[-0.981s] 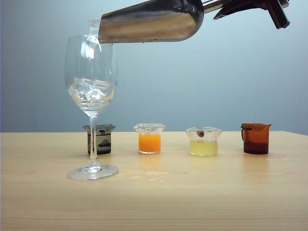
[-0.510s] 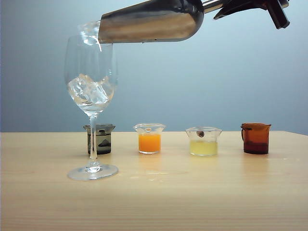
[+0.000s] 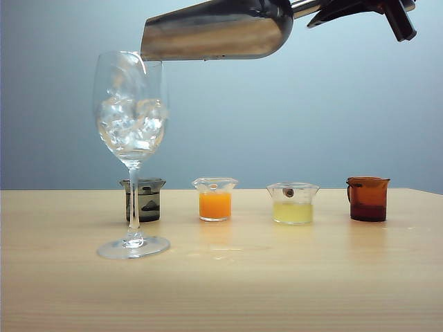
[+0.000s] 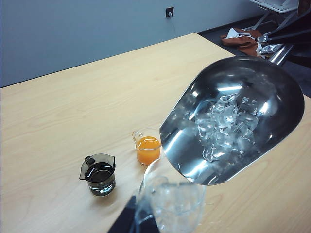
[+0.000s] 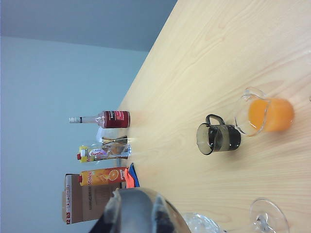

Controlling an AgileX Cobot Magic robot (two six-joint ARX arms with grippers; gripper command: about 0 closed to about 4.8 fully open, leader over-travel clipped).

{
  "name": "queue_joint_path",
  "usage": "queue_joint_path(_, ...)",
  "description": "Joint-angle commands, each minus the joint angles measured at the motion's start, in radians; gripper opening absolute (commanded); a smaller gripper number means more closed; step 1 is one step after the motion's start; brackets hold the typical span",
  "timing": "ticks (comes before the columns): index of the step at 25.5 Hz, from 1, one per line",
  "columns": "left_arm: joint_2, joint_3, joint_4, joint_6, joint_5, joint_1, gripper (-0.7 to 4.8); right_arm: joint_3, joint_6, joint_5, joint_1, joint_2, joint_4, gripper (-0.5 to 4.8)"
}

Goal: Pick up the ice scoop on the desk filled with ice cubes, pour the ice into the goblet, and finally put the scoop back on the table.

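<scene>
Pouring ice from the scoop into the tall glass.

The right hand (image 3: 360, 8) is closed tight on the handle of the scoop (image 3: 218, 31), holding it tipped just above the rim of the glass (image 3: 131, 111). Ice (image 4: 223, 126) is lying inside the scoop, and more ice is piling up in the glass. The left hand is closed, with nothing in it. The glass is standing on the tabletop (image 3: 277, 277), with four small cups in a row behind it. If the ice slides out too fast, pieces could be missing the glass. A bump from the scoop could be knocking the glass over.
</scene>
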Motion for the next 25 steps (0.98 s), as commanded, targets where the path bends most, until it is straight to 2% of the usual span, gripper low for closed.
queue_joint_path(1,-0.002,0.005,0.015,0.004,0.007,0.001,-0.05,0.012,0.005,-0.007,0.0,-0.007,0.035,-0.05)
queue_joint_path(25,-0.002,0.005,0.011,0.004,0.007,0.001,-0.05,0.036,-0.037,0.019,0.0,-0.007,0.005,-0.05)
